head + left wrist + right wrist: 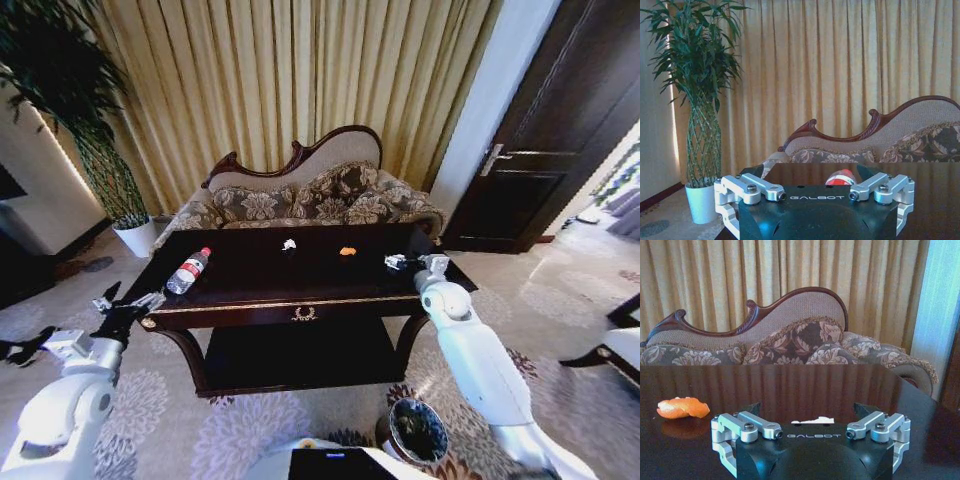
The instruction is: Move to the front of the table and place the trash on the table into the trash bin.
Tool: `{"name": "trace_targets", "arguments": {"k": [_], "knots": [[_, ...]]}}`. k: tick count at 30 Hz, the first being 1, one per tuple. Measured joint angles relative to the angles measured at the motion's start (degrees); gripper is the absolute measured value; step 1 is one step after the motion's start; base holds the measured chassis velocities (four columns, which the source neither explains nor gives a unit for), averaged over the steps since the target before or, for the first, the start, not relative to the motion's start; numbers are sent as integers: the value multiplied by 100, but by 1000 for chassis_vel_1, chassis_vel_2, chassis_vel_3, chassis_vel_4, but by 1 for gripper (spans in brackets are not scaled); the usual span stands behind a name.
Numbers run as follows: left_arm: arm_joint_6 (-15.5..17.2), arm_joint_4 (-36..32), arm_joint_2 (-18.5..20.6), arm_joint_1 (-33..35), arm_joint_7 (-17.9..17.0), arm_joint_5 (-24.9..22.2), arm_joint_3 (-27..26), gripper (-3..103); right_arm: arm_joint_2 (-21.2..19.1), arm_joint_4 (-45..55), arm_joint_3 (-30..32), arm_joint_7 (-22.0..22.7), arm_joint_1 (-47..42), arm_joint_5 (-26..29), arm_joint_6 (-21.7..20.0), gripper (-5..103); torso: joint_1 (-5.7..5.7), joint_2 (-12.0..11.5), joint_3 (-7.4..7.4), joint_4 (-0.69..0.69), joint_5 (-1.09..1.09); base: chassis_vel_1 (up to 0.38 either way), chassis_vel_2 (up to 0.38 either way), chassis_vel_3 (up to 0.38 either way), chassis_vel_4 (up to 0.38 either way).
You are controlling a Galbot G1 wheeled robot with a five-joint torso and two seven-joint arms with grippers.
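Note:
The dark glossy table [300, 290] stands in front of me. On its left part lies the clear bottle [188, 270] with a red cap. A white crumpled scrap [289, 244] and an orange scrap [347, 251] lie near the far middle. My left gripper [125, 305] hovers open at the table's front left corner, short of the bottle [840, 177]. My right gripper [403, 262] is open just above the table's right part, with the orange scrap [682, 408] off to its left. The dark round trash bin [418, 432] stands on the carpet near my right side.
A patterned sofa [310, 195] sits right behind the table against the curtains. A tall plant in a white pot [135, 237] stands at the back left. A dark door [545, 130] is at the right, and a chair leg [600, 355] at the right edge.

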Motion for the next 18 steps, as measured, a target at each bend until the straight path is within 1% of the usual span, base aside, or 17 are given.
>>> {"name": "trace_targets", "arguments": {"k": [6,16,17,18], "knots": [[-39,2,-8,49,2,4,-33,100,43,-97,-40,0,14,-81,14,100,0,0,0,-1,0,0,0,0,0],[-45,-36,8,60,3,4,-25,100,87,-292,-43,0,-29,-244,175,100,0,0,0,-1,0,0,0,0,0],[-46,-44,21,52,2,3,-17,100,89,-323,-39,0,-34,-270,210,103,0,0,0,-1,0,0,0,0,0],[-47,-45,29,45,-1,2,-13,100,90,-340,-33,0,-37,-283,223,101,0,0,0,-1,1,0,0,0,0]]}}
